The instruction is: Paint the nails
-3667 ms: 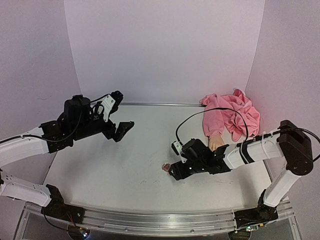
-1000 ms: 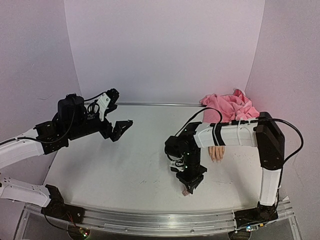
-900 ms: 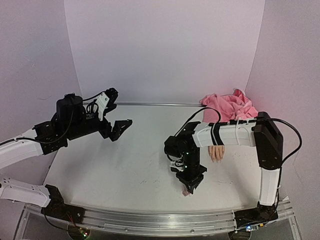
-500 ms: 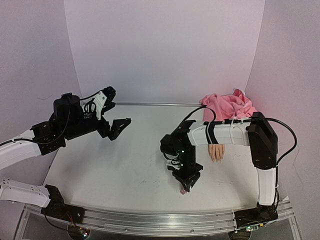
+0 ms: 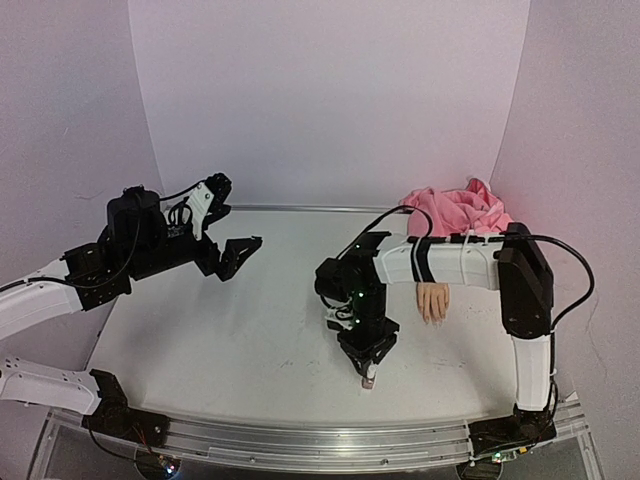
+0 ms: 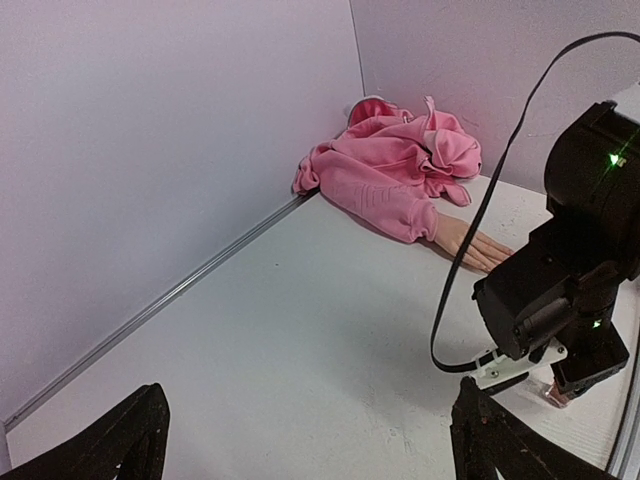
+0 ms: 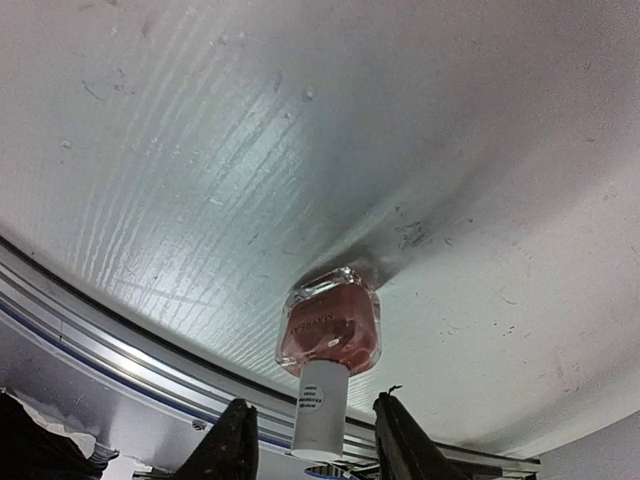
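The nails (image 5: 437, 319) tip a mannequin hand (image 5: 432, 300) lying flat on the table (image 5: 250, 340) at the right. Its long axis runs far to near, with the fingertips pointing near. To its left, the right hand (image 5: 368, 368) straddles a polish bottle (image 7: 330, 325), slightly parted, with gaps at the cap. The left hand (image 5: 228, 225) hangs far left, spread wide and empty.

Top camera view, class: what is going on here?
The right tool points down over a polish bottle standing on the table near its front edge, fingers either side of the white cap with gaps showing. The left tool hangs open on the left, holding nothing. The mannequin hand lies beside the right arm, poking from a pink sleeve; the bottle is capped.
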